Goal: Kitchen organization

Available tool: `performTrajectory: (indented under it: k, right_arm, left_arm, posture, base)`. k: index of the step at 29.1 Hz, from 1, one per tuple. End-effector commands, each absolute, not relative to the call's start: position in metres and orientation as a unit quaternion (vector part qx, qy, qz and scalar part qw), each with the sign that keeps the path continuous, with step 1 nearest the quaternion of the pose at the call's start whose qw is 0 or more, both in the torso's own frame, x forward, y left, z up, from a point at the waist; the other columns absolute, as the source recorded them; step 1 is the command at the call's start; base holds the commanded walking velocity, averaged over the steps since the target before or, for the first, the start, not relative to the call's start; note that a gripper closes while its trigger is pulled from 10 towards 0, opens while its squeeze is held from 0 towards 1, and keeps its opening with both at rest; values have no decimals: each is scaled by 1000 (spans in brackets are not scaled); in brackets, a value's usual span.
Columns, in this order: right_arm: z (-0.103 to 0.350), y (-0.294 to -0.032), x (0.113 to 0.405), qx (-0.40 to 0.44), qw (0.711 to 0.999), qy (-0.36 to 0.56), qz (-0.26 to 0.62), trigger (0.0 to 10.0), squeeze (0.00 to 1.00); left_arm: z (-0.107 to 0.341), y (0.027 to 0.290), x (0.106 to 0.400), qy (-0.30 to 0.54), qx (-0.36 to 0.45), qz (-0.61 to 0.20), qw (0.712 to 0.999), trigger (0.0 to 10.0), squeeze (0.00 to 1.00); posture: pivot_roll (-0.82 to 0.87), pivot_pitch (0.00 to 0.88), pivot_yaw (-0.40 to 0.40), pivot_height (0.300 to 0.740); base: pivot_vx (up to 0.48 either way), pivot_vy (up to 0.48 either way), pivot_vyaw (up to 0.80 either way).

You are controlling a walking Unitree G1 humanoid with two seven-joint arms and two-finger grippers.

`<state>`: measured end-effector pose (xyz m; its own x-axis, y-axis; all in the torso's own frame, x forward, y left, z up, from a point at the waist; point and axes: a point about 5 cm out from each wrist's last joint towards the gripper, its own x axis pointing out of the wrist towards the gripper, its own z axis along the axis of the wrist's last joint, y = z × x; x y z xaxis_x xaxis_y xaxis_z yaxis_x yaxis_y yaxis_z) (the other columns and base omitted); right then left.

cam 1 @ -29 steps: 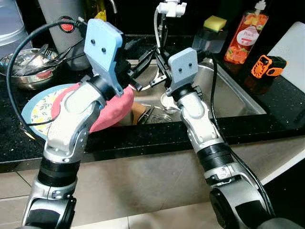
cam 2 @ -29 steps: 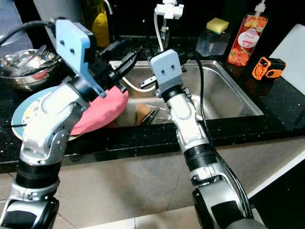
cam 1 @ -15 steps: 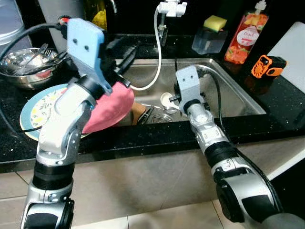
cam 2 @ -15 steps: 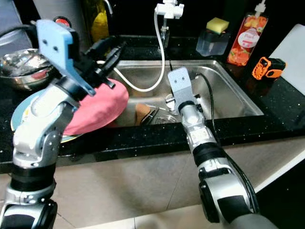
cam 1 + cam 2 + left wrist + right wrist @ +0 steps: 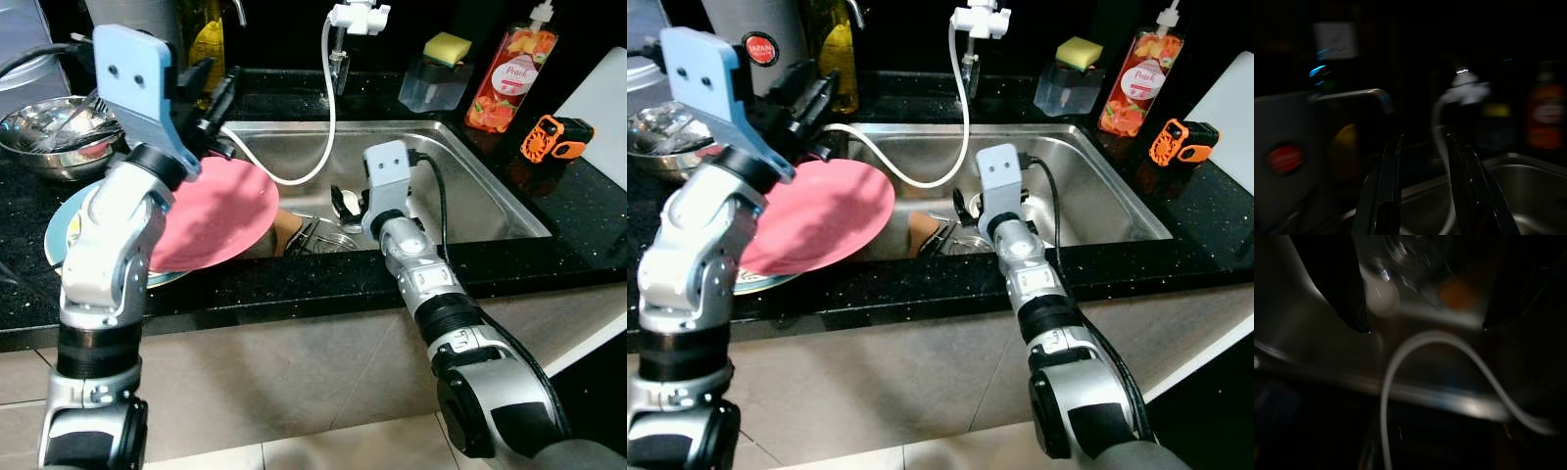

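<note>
Now my right claw [image 5: 1422, 328], fingers spread and empty, dips into the stainless steel sink [image 5: 470, 186] for dishes, while my left claw [image 5: 1422, 186], parted too, hovers above the round pink plate [image 5: 220, 211]

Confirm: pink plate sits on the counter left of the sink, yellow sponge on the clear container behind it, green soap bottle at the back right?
Not quite: the soap bottle is orange-red, not green, as the left eye view shows. The pink plate does sit left of the sink, overhanging its edge, and the yellow sponge tops the clear container behind it.
</note>
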<state>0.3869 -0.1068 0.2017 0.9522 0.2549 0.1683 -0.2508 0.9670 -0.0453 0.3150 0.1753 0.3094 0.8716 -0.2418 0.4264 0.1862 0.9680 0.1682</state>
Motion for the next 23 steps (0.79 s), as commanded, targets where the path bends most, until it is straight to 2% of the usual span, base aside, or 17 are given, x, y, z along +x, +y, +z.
performTrajectory:
  k: [1, 4, 8, 10, 11, 12, 14, 16, 23]
  right_arm:
    - [220, -110, 383, 21, 981, -140, 135, 10000, 0]
    - [255, -111, 371, 66, 959, -226, 160, 10000, 0]
    - [272, -115, 364, 73, 949, -260, 166, 10000, 0]
    - [272, -115, 364, 73, 949, -260, 166, 10000, 0]
    - [274, -115, 363, 74, 947, -263, 166, 10000, 0]
    - [274, -115, 363, 74, 947, -263, 166, 10000, 0]
    - [274, -116, 363, 77, 947, -264, 166, 10000, 0]
    - [270, -115, 362, 84, 948, -260, 166, 10000, 0]
    - [266, -113, 360, 90, 948, -253, 173, 10000, 0]
  left_arm:
    - [312, 190, 319, -222, 79, -68, 969, 10000, 0]
    - [308, 221, 324, -179, 112, -4, 978, 10000, 0]
    - [296, 250, 328, -112, 161, 47, 979, 10000, 0]
    - [296, 250, 328, -112, 161, 47, 979, 10000, 0]
    - [291, 258, 328, -85, 197, 60, 975, 10000, 0]
    - [291, 258, 328, -85, 197, 60, 975, 10000, 0]
    - [277, 273, 324, -28, 343, 67, 937, 10000, 0]
    - [264, 282, 317, 12, 428, 52, 902, 10000, 0]
    - [252, 290, 314, 36, 444, 48, 894, 10000, 0]
  posture:
    - [259, 0, -75, 740]
    - [241, 0, -55, 740]
    - [245, 0, -53, 740]
    - [245, 0, -53, 740]
    - [253, 0, -47, 740]
    - [253, 0, -47, 740]
    - [255, 0, -43, 740]
    - [265, 0, -37, 740]
    - [278, 0, -45, 740]
  base:
    - [0, 0, 0]
    - [0, 0, 0]
    - [0, 0, 0]
    - [0, 0, 0]
    - [0, 0, 0]
    - [0, 0, 0]
    - [0, 0, 0]
    - [0, 0, 0]
    - [0, 0, 0]
